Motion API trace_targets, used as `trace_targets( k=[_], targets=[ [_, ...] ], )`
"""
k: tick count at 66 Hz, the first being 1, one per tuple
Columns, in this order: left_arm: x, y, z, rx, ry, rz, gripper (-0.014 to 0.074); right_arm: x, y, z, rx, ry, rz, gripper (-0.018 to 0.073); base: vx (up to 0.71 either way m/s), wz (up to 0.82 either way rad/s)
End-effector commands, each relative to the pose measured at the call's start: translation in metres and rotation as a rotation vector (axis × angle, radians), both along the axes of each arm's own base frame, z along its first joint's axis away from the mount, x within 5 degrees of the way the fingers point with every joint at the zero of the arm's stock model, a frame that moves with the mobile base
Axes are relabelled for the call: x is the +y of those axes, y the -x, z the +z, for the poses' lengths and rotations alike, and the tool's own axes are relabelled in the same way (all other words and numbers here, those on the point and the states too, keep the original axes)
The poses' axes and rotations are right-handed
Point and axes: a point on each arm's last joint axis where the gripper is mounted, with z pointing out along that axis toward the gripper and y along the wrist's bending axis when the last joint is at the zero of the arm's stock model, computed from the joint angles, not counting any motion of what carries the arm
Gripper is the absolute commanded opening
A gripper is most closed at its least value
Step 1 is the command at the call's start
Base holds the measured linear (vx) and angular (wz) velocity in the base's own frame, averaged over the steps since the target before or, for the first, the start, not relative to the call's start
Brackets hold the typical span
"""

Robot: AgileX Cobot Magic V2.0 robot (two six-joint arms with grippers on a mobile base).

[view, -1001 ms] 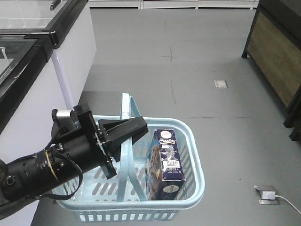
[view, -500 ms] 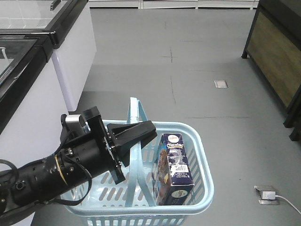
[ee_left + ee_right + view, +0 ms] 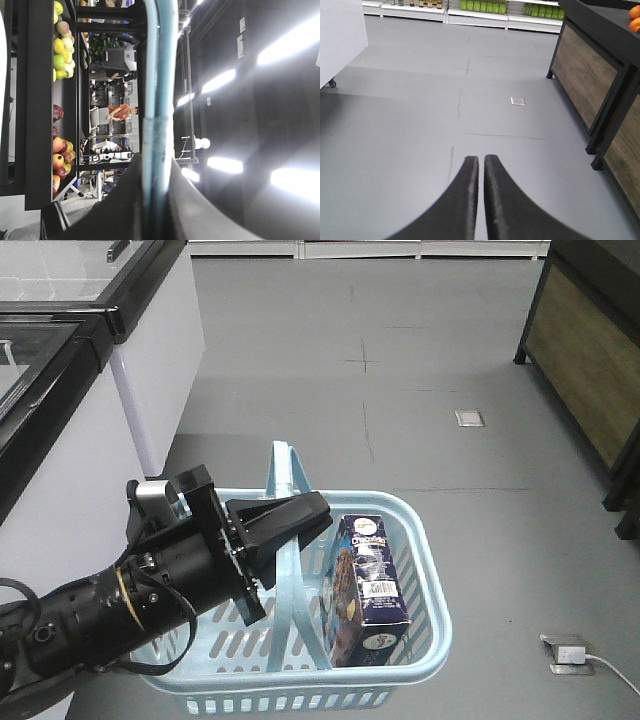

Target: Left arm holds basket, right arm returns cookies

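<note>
Exterior front-facing view: left gripper (image 3: 316, 516) pinching basket (image 3: 436, 612) handles; cookies (image 3: 368, 585) standing inside; right gripper (image 3: 481, 161) pressed together, empty.

Light blue basket (image 3: 428, 590) carries the cookies box (image 3: 368, 585), upright in its right half, slightly tilted. Grey floor (image 3: 300, 360) below: metal plate (image 3: 469, 418) far right, white socket (image 3: 570, 652) with cable (image 3: 612, 672) near right.
</note>
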Motion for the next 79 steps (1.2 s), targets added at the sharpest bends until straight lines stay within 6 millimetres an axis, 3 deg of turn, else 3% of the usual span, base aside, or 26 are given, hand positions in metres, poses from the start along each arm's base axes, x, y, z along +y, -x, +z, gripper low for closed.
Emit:
trace_targets(
  k=[1,79],
  targets=[
    [0.003,0.0088,0.0404,-0.195,0.266,-0.053,-0.0003,-0.0006,-0.001,0.0015,-0.066,0.02,-0.005,0.0004,0.0,0.0],
    [0.0024,0.0091,0.0396,-0.214,0.244,-0.052,-0.0003,-0.0006,-0.001,0.0015,-0.066,0.02,-0.005,0.0004,0.0,0.0]
  ],
)
